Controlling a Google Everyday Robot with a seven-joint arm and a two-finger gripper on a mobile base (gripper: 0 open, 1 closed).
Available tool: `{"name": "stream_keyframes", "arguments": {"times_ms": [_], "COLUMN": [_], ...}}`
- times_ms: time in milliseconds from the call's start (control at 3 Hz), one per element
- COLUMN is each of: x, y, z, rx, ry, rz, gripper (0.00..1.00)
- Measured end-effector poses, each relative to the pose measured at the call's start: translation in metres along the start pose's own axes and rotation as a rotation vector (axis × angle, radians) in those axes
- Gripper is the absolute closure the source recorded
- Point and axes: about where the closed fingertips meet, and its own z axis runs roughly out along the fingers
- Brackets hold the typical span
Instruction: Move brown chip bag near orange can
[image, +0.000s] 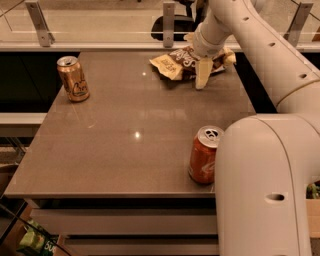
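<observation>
Jaws sit at the surface's 1 o'clock, down against the near edge of the brown chip bag (175, 62). You cannot tell from this angle whether they are parted or closed on it. Your arm (260, 45) reaches in from the 3 o'clock side, so it covers the bag just right of its middle.

The surface (135, 135) carries three things. The bag lies flat and crumpled, well apart from the orange can (73, 79), which stands upright at 10 o'clock. I judge the carry toward 10 o'clock is not yet done. The red-orange can (204, 156) stands upright at 5 o'clock, off that path.

The bag's contents are hidden. Whether either can has been opened, you cannot tell.
</observation>
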Motion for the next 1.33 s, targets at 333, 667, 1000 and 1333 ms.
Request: {"name": "stream_keyframes", "arguments": {"times_ms": [333, 667, 1000, 1333], "x": [-0.0022, -0.0025, -0.0031, -0.0036], "y": [-0.0004, -0.0011, -0.0013, -0.0024], "z": [0.0042, 0.0031, 0.0033, 0.0016], "rx": [-0.007, -0.007, -0.009, -0.010], "ry": [-0.005, -0.005, -0.005, -0.006], "rz": [-0.005, -0.005, -0.005, -0.005], "gripper": [0.00, 0.13, 0.33, 0.57]}}
